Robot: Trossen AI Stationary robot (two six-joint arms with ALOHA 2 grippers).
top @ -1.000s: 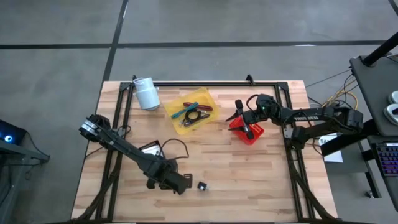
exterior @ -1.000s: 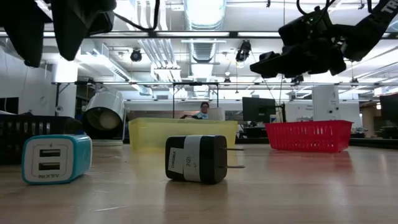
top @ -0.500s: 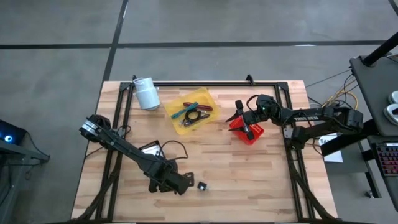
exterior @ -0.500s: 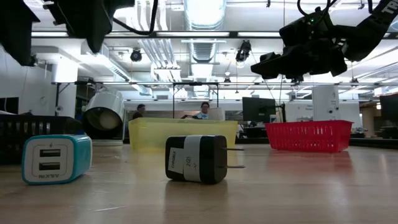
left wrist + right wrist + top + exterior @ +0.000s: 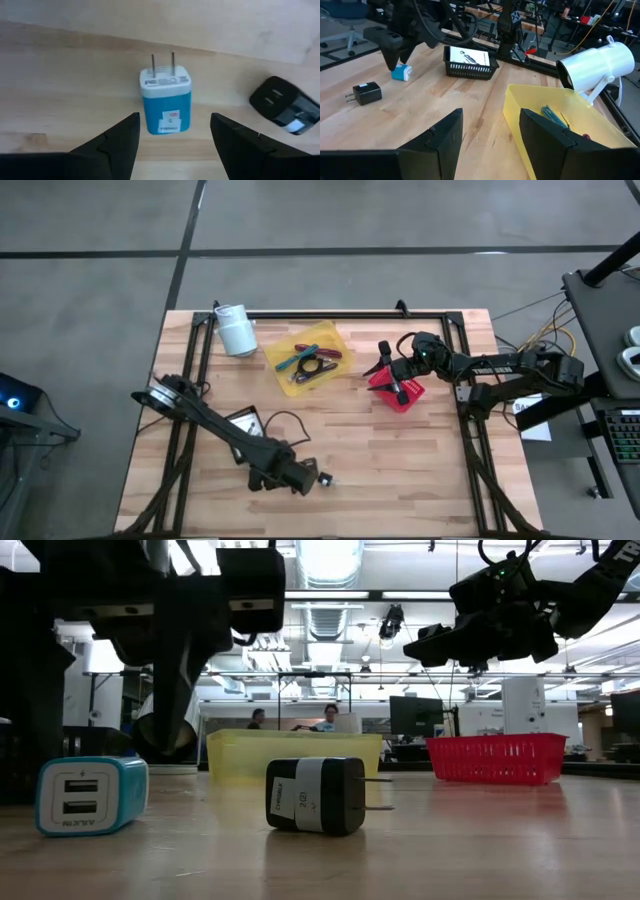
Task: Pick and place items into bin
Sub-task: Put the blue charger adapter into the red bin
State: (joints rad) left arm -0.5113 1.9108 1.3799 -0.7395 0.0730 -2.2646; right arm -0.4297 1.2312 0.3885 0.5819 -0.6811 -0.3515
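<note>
Left claw (image 5: 170,145) part open over blue charger (image 5: 165,104) nr desk's front edge: drop straight, centre body betw fingers, avoid black charger (image 5: 285,105) beside.

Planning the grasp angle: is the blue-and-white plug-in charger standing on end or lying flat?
Lying flat. The blue-and-white plug-in charger rests on its broad side on the wooden table, prongs level with the tabletop, between the left hand's open fingers.
</note>
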